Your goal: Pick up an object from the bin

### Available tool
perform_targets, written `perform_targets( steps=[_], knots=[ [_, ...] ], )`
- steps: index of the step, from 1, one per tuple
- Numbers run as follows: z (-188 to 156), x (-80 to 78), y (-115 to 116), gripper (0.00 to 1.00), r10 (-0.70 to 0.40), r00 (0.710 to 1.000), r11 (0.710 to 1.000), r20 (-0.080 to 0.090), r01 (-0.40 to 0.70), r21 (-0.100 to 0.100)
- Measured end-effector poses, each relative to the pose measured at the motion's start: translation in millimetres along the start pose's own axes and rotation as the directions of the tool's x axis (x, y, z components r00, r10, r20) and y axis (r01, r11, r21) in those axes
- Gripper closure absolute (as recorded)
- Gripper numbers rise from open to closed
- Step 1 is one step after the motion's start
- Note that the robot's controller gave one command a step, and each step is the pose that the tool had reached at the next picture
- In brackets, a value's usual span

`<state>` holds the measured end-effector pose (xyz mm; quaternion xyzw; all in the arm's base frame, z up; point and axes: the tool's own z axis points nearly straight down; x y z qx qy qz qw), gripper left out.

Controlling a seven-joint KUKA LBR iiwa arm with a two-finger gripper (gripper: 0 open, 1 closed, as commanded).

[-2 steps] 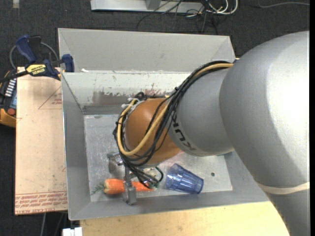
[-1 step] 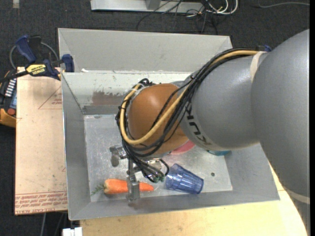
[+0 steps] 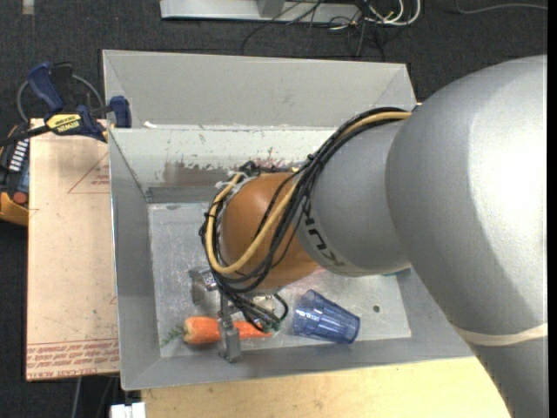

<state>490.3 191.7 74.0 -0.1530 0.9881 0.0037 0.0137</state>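
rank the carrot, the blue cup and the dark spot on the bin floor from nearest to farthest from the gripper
1. carrot: right at the gripper, front left of the view.
2. blue cup: lying on its side, to the view's right of the gripper.
3. dark spot: farther right, past the cup.

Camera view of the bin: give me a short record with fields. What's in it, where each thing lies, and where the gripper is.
bin: grey metal, sloped walls
gripper: low at the front of the floor, toward the view's left, right at the carrot
carrot: orange toy with a green top, lying flat along the front wall
cup: blue, ribbed, on its side, to the view's right of the carrot, apart from it
grasp: cannot tell whether anything is held
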Motion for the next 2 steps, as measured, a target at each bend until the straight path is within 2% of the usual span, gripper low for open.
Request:
perform_targets(
  steps=[1,2],
  knots=[
    [1.2,-2.4,2.1,0.00,-0.041,0.999,0.999,-0.007,0.041,-0.001],
    [0.6,-0.1,0.3,1.00,0.002,1.000,1.000,0.000,-0.002,-0.002]
  ],
)
